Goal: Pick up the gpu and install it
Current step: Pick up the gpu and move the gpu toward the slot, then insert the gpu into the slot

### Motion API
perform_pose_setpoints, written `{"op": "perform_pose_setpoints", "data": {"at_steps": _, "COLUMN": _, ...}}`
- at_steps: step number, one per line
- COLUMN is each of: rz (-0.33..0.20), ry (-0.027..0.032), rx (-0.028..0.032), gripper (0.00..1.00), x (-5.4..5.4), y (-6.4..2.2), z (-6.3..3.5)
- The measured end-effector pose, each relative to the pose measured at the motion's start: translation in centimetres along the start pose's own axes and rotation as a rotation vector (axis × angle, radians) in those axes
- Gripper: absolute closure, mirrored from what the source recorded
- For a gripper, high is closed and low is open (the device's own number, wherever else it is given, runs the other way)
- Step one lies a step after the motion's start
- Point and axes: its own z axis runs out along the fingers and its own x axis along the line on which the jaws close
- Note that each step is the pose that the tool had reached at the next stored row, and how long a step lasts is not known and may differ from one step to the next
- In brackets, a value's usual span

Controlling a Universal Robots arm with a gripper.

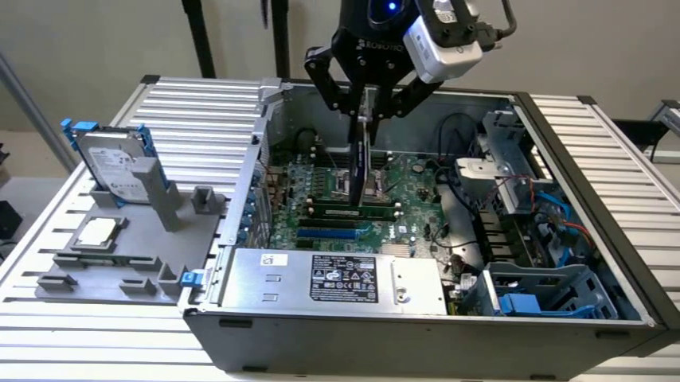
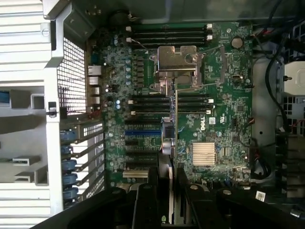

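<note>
Gripper (image 1: 370, 107): jaws part-way closed, clamped on the upper edge of the gpu (image 1: 362, 163). The gpu hangs upright and edge-on inside the open case (image 1: 595, 159), above the middle of the motherboard (image 1: 409, 179), its lower edge near the slots; whether it touches them cannot be told. Hard drive (image 1: 115, 171): upright outside the case, on the exterior view's left.

Black claw (image 1: 368, 108) carries a white-grey camera box (image 1: 447, 41)
</note>
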Motion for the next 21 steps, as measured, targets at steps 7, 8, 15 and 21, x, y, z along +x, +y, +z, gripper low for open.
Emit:
{"op": "perform_pose_setpoints", "data": {"at_steps": 7, "rz": -0.005, "ry": -0.0001, "rx": 0.0002, "gripper": 0.74, "x": -0.59, "y": 0.03, "z": 0.08}}
{"op": "perform_pose_setpoints", "data": {"at_steps": 8, "rz": -0.005, "ry": -0.0001, "rx": 0.0002, "gripper": 0.74, "x": -0.59, "y": 0.03, "z": 0.08}}
{"op": "perform_pose_setpoints", "data": {"at_steps": 15, "rz": -0.005, "ry": -0.0001, "rx": 0.0002, "gripper": 0.74, "x": -0.59, "y": 0.03, "z": 0.08}}
{"op": "perform_pose_setpoints", "data": {"at_steps": 21, "rz": -0.021, "ry": -0.0003, "rx": 0.0009, "gripper": 0.74, "x": -0.57, "y": 0.03, "z": 0.08}}
